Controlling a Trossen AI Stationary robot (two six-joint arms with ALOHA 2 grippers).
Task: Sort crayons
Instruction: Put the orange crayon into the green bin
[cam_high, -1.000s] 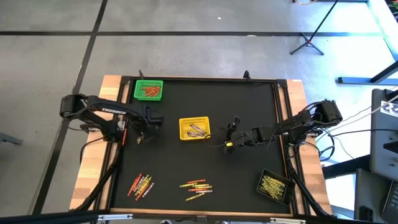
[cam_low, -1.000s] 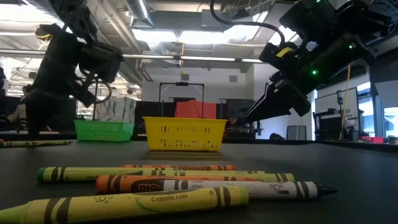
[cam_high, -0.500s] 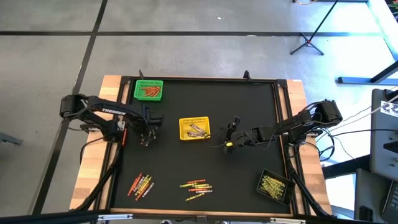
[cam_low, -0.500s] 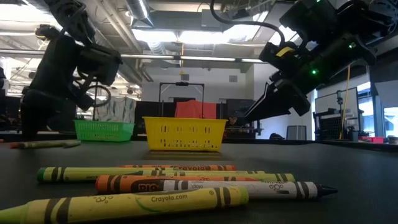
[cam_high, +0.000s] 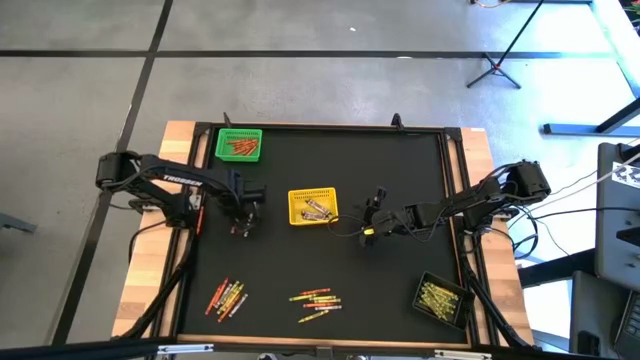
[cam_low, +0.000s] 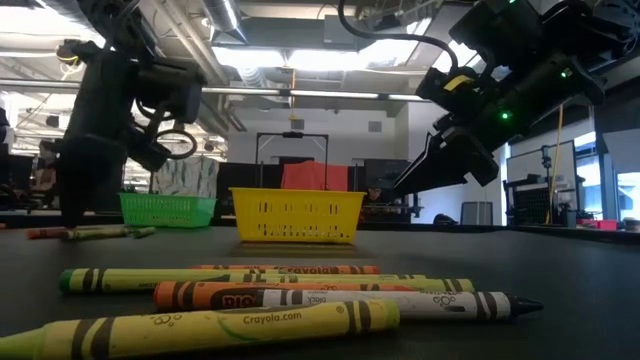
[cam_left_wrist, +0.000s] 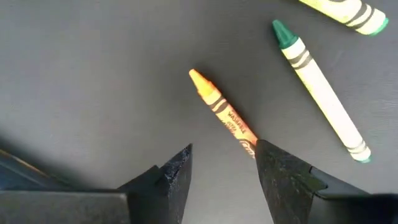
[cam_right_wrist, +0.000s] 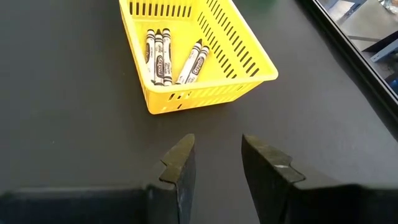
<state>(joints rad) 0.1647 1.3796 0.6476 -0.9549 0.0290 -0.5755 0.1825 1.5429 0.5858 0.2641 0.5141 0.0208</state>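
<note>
Crayons lie in several spots on the black desk (cam_high: 400, 160). An orange crayon (cam_left_wrist: 222, 113), a paper-wrapped wax stick with a pointed tip, lies on the matte surface just ahead of the left gripper (cam_left_wrist: 222, 167); its near end runs in between the two dark fingers (cam_left_wrist: 177, 177), touching or nearly touching one of them, though contact cannot be told for sure. Those fingers stand apart with a clear gap and hold nothing. Beside the orange crayon lie a green-tipped crayon (cam_left_wrist: 320, 93) with a pale wrapper and part of a yellow-green one (cam_left_wrist: 348, 12), both clear of the fingers.

From above, the left gripper (cam_high: 243, 208) points down at the desk just left of the yellow mesh basket (cam_high: 312, 207), which is rectangular, of slotted plastic, and holds a few white-wrapped crayons (cam_right_wrist: 163, 55). The right gripper (cam_right_wrist: 217, 165) hovers near that basket's other side, its fingers open and empty.

A green mesh basket (cam_high: 239, 144) at the far left holds red and orange crayons, and a black basket (cam_high: 441, 298) at the near right holds yellowish ones. Two loose clusters of crayons (cam_high: 316, 301) lie along the near edge; the other cluster (cam_high: 226, 296) sits further left.
</note>
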